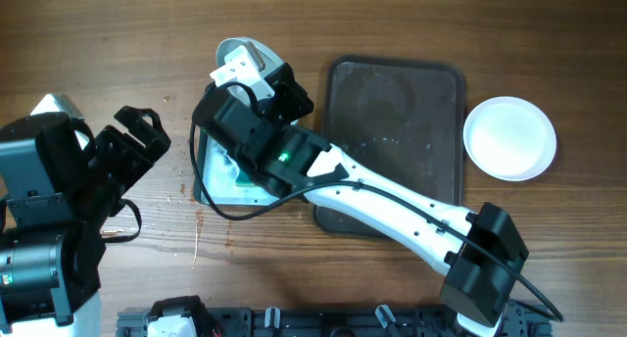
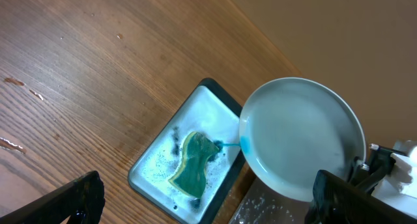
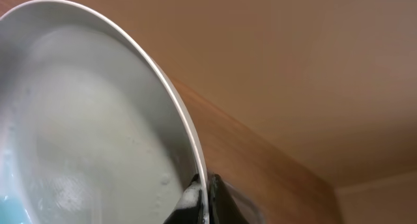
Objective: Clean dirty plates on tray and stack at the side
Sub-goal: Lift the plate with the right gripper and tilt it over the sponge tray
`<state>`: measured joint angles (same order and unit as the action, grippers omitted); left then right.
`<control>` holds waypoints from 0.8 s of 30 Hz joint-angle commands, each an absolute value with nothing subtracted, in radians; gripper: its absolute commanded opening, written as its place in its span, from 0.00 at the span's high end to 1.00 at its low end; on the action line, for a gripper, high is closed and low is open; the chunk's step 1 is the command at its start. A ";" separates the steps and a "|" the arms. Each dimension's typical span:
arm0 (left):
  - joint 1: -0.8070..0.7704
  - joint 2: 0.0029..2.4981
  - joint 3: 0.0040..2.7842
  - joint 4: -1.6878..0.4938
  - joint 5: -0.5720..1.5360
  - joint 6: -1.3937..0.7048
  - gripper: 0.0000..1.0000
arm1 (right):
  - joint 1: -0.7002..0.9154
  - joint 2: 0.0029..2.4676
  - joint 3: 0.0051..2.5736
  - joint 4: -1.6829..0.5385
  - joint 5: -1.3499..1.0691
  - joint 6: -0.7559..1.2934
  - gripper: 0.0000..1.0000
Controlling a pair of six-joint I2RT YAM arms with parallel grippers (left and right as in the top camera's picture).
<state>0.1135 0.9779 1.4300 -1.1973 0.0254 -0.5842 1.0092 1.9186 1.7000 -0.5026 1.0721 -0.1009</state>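
My right gripper (image 3: 202,199) is shut on the rim of a white plate (image 3: 85,133) and holds it tilted on edge above the small sponge tray. From the left wrist the plate (image 2: 303,139) faces the camera, with a blue-teal smear (image 2: 246,146) at its lower left edge. From overhead only a sliver of this plate (image 1: 232,51) shows past the arm. A clean-looking plate (image 1: 509,138) lies on the table to the right of the large dark tray (image 1: 392,92), which holds no plate. My left gripper (image 1: 152,133) hangs open to the left of the sponge tray, holding nothing.
The small dark-rimmed tray (image 2: 153,175) has a wet pale inside and a teal sponge (image 2: 192,164) lying in it. The right arm (image 1: 392,200) crosses the large tray's front left corner. Bare wooden table lies to the left and behind.
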 commanded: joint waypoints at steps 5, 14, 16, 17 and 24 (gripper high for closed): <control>0.120 0.978 1.443 -1.195 0.037 -0.580 0.00 | 1.040 1.877 1.727 -0.440 1.229 -0.263 0.96; 0.120 0.978 1.443 -1.195 0.037 -0.580 0.00 | 1.044 1.877 1.727 -0.423 1.235 -0.274 0.96; 0.120 0.978 1.443 -1.195 0.037 -0.580 0.00 | 1.044 1.877 1.727 -0.422 1.235 -0.274 0.96; 0.120 0.978 1.443 -1.195 0.037 -0.580 0.00 | 1.044 1.877 1.727 -0.422 1.235 -0.274 0.96; 0.120 0.978 1.443 -1.195 0.037 -0.580 0.00 | 1.044 1.877 1.727 -0.422 1.235 -0.274 0.96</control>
